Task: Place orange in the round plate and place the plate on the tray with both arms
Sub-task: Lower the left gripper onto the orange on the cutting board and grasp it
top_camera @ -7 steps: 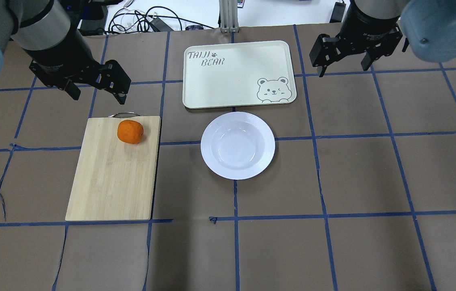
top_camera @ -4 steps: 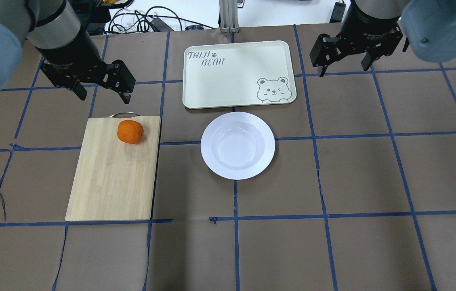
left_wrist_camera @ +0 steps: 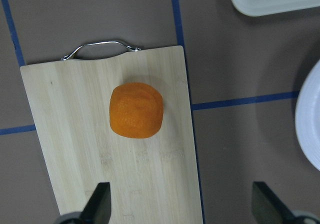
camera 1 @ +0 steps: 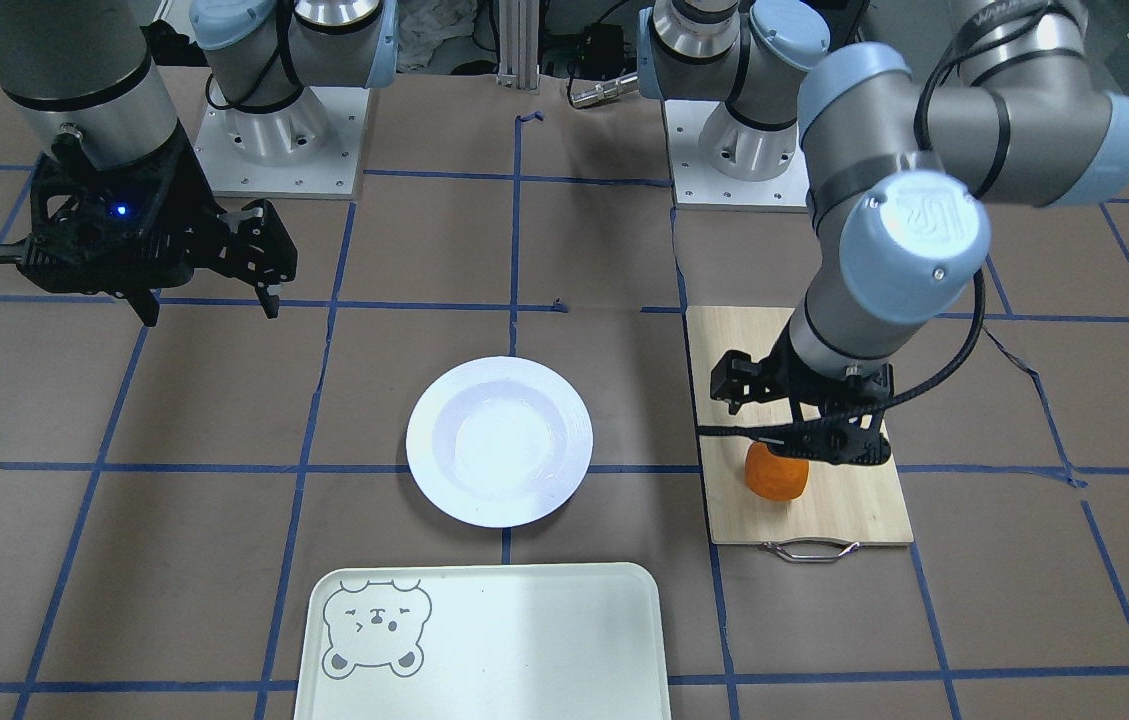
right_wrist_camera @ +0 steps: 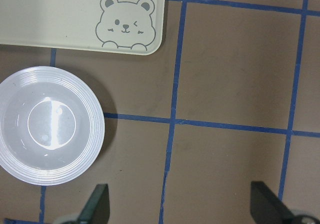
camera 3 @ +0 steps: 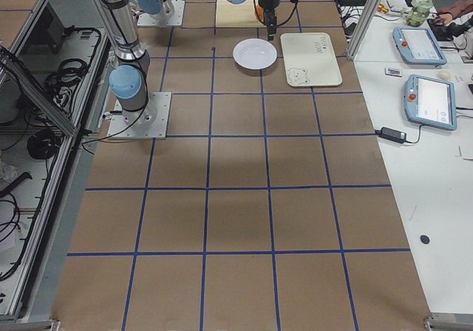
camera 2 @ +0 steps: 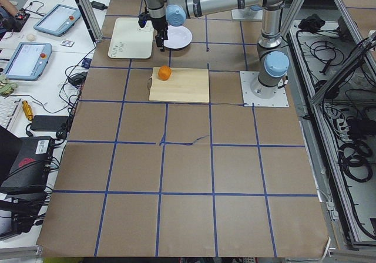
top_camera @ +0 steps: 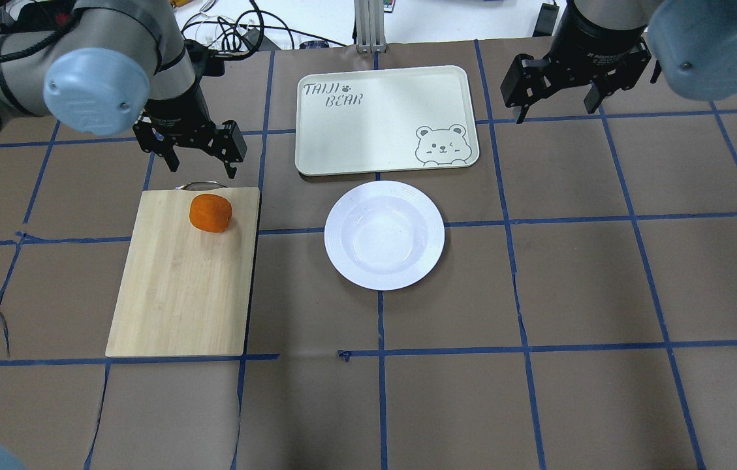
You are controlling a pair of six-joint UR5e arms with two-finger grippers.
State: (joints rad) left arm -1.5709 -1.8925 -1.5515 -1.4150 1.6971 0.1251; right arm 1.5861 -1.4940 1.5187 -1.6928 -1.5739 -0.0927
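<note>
The orange [top_camera: 211,213] rests on the far end of a bamboo cutting board [top_camera: 179,294], near its metal handle. My left gripper [top_camera: 202,168] hovers open above that end of the board; in the left wrist view the orange [left_wrist_camera: 136,109] lies just ahead of the spread fingers [left_wrist_camera: 102,201], untouched. The white round plate [top_camera: 384,235] sits empty at the table's middle, right in front of the cream tray [top_camera: 368,124] with its bear drawing. My right gripper [top_camera: 554,111] hangs open and empty, high beside the tray's right end; its camera sees the plate [right_wrist_camera: 50,125] and the tray [right_wrist_camera: 75,14].
The brown table cover [top_camera: 577,274] is crossed by blue tape lines. Cables and a metal post [top_camera: 368,26] lie beyond the far edge. Both arm bases [camera 1: 274,130] stand at the robot's side of the table.
My left gripper has swung right and lower, coming over the handle end of the cutting board near the orange. The right gripper, orange, plate and tray have not moved.
</note>
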